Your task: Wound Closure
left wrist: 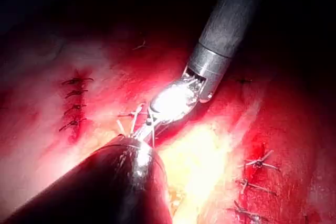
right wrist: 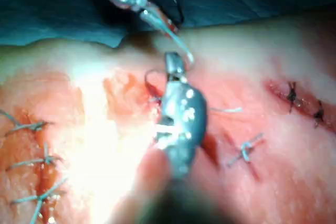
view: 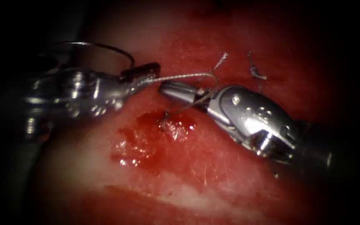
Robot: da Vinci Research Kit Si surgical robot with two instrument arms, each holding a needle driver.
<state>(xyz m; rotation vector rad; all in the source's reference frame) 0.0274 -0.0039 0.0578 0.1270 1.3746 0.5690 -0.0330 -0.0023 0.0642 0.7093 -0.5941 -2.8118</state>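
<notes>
In the endoscope view's left half, the left arm's steel needle driver (view: 140,77) is clamping the thin dark curved needle (view: 105,47), which is arcing clear above the glossy red tissue (view: 213,166). The right arm's polished tool (view: 176,89) is lying closed at centre with pale braided thread (view: 180,76) wrapped over it; whether it is gripping the thread cannot be told. Even, gentle tension would suit here, since the wet cut (view: 155,133) below looks soft.

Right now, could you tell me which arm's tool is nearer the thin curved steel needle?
Left. The left tool holds the needle, clear of the tissue; the right tool lies apart, thread across it.
</notes>
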